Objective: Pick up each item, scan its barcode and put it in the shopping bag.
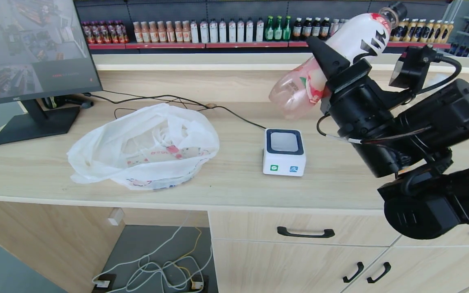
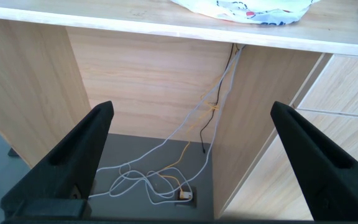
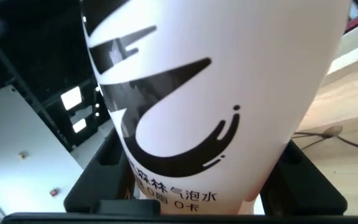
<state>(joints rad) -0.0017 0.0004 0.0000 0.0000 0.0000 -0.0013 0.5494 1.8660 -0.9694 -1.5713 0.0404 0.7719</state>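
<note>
- Head view: bottle (image 1: 356, 36) tilted, aloft over surface (image 1: 340, 171) toward its far right edge, clamped in right pincer (image 1: 327, 57).
- Scanner (image 1: 283, 151) mid-surface, near front edge; shopping bag (image 1: 145, 146) toward left edge.
- Left pincer (image 2: 191, 112) spread wide, empty, beyond surface's front edge.

My left gripper (image 2: 192, 112) spread wide, both black fingers (image 2: 73, 155) far apart. Held about level with counter (image 2: 104, 22) top, facing open bay beneath it. Bag (image 2: 247, 9) on counter near front edge, just its lower part in sight. Cables (image 2: 148, 180) run down bay's back wall, loop on floor near socket block (image 2: 185, 196). Drawer fronts (image 2: 347, 87) beside bay.
</note>
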